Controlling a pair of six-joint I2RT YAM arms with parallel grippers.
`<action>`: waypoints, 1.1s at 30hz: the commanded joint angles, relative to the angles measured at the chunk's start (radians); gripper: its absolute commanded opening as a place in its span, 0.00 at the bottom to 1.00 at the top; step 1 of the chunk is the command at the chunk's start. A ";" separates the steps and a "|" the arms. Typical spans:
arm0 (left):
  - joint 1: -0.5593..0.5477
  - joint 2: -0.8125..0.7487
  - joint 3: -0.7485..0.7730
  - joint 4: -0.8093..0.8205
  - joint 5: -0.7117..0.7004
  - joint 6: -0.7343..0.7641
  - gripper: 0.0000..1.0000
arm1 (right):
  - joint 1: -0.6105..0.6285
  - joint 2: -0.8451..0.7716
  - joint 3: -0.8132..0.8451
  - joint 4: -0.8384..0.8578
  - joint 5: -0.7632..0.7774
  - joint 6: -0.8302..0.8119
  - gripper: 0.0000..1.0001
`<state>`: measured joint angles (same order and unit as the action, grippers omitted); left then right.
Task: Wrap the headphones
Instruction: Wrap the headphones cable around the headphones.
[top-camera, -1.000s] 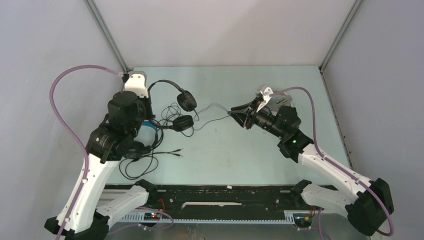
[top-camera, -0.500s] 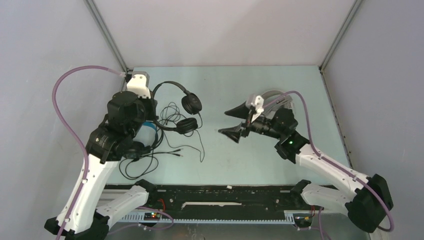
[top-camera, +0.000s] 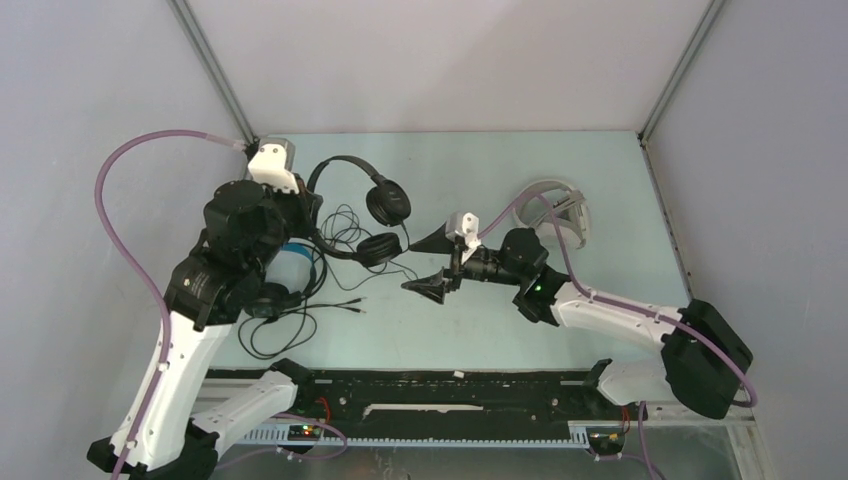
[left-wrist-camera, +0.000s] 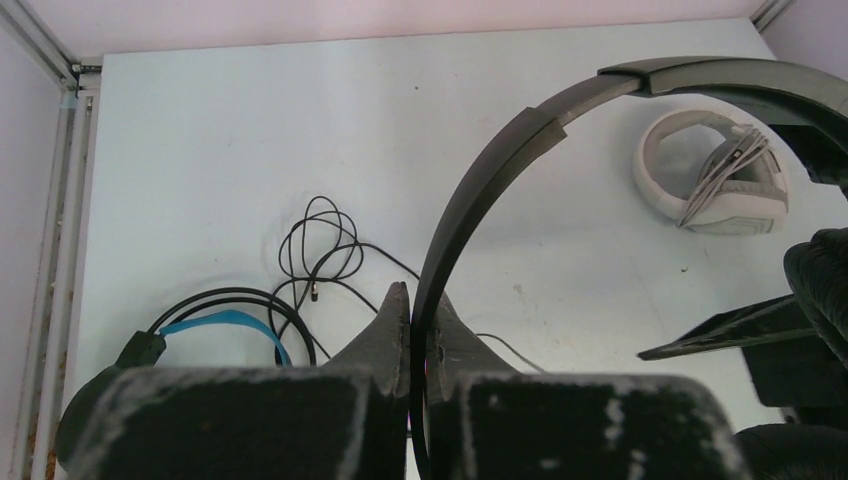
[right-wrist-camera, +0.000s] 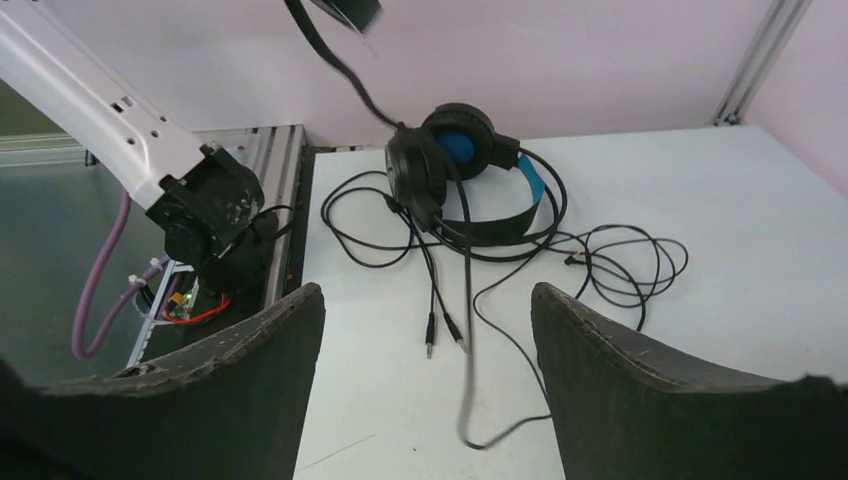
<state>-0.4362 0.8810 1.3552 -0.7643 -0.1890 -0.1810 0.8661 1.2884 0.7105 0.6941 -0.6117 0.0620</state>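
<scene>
My left gripper (top-camera: 308, 212) is shut on the headband of the slim black headset (top-camera: 385, 205) and holds it above the table; its ear cups hang to the right. In the left wrist view the band (left-wrist-camera: 480, 190) runs up from between my closed fingers (left-wrist-camera: 412, 300). The bulkier black headset with the blue-lined band (top-camera: 285, 270) lies under my left arm and also shows in the right wrist view (right-wrist-camera: 460, 160). The white headset (top-camera: 560, 210) lies at the back right. My right gripper (top-camera: 425, 262) is open and empty, high over the table middle, facing the black cables (right-wrist-camera: 620, 250).
Loose black cable loops (top-camera: 345, 225) and two jack plugs (right-wrist-camera: 440, 340) lie on the table left of centre. A thin cable (right-wrist-camera: 467, 330) hangs between my right fingers' view. The table's front rail (top-camera: 420, 385) and side walls bound the space.
My right gripper has let go of the stretched cable, opened, and moved left and forward toward the table middle. The cable has dropped. My left gripper still holds the slim headset, shifted slightly.
</scene>
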 joint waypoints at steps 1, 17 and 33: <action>0.005 -0.016 0.073 0.074 0.035 -0.035 0.00 | 0.012 0.047 0.025 0.077 0.113 0.011 0.77; 0.005 -0.023 0.078 0.093 0.062 -0.046 0.00 | 0.042 0.245 0.012 0.244 0.063 0.068 0.66; 0.005 -0.079 -0.021 0.227 0.423 -0.251 0.00 | -0.025 0.252 0.045 0.381 0.101 0.071 0.00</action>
<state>-0.4362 0.8265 1.3621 -0.6830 0.0338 -0.2996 0.8745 1.5421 0.7105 0.9607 -0.5304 0.1246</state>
